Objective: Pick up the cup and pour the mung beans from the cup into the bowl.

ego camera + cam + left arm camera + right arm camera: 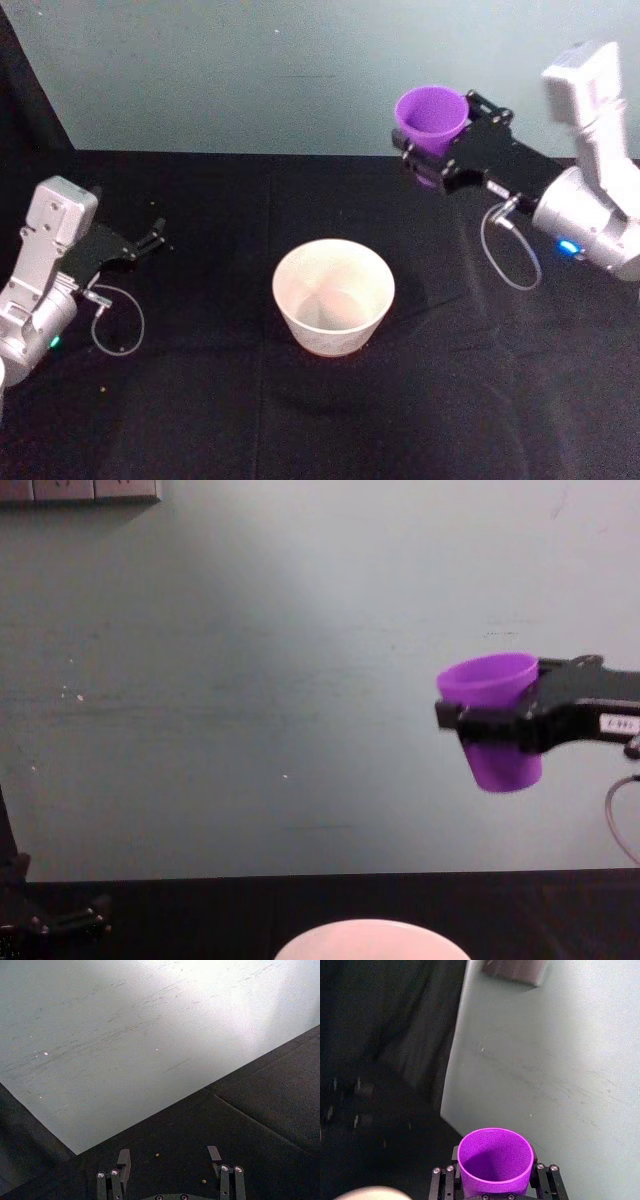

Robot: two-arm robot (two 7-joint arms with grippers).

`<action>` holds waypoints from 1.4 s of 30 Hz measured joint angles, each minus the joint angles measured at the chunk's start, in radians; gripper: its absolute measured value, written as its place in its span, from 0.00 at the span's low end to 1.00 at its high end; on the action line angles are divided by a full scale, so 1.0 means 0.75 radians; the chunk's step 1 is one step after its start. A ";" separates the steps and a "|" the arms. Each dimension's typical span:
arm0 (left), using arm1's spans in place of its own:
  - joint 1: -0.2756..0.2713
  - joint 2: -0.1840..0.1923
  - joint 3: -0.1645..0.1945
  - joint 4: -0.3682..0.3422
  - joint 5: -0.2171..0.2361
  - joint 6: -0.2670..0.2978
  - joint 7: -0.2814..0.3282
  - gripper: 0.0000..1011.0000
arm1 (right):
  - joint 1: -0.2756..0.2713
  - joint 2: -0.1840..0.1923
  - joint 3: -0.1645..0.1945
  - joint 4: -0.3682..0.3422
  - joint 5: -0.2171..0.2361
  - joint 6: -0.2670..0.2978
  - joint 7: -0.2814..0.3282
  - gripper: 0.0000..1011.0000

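Closest in, the bowl (333, 297) sits on the black tabletop (200, 420) dead centre in front of the robot, mouth up. The head view looks straight down into its pale inside, while the chest view catches just its rim (372, 938) at the bottom edge.

Off to the left at about the same depth, the left gripper (153, 237) is parked low over the tabletop, arm folded back and pointing toward the middle. Its own wrist view shows the fingers (123, 1157) spread wide with nothing between them, and two small yellowish grains (157, 1155) lying loose on the cloth there.

Farther back and to the right, here's the action: the right gripper (432, 135) reaches in from the right edge, forearm about level and angled toward the centre, fingers (442, 1180) closed on the purple cup (431, 115), one on either side of its body. The chest view gives the height. The cup (492, 730) hangs in the air well above the bowl's rim, mouth up and close to upright, off to the bowl's right. The right wrist view looks into its mouth (495, 1160), all purple walls, with a sliver of bowl (367, 1193) in the corner.

Behind it all stands the grey-green wall (250, 70).
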 joint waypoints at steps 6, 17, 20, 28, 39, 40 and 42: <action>0.000 0.000 0.000 0.000 0.000 0.000 0.000 0.99 | 0.059 0.067 -0.114 0.007 -0.260 -0.013 0.017 0.73; 0.000 0.000 0.000 0.000 0.000 0.000 0.000 0.99 | 0.140 0.151 -0.300 -0.037 -0.701 0.022 0.031 0.73; 0.000 0.000 0.000 0.000 0.000 0.000 0.000 0.99 | 0.153 0.159 -0.332 -0.041 -0.780 0.028 0.034 0.73; 0.000 0.000 0.000 0.000 0.000 0.000 0.000 0.99 | 0.181 0.174 -0.414 -0.032 -0.989 0.027 0.041 0.73; 0.000 0.000 0.000 0.000 0.000 0.000 0.000 0.99 | 0.211 0.170 -0.504 -0.011 -1.225 0.005 0.047 0.73; 0.000 0.000 0.000 0.000 0.000 0.000 0.000 0.99 | 0.212 0.170 -0.507 -0.011 -1.236 0.004 0.047 0.73; 0.000 0.000 0.000 0.000 0.000 0.000 0.000 0.99 | 0.213 0.170 -0.514 -0.011 -1.256 0.002 0.047 0.73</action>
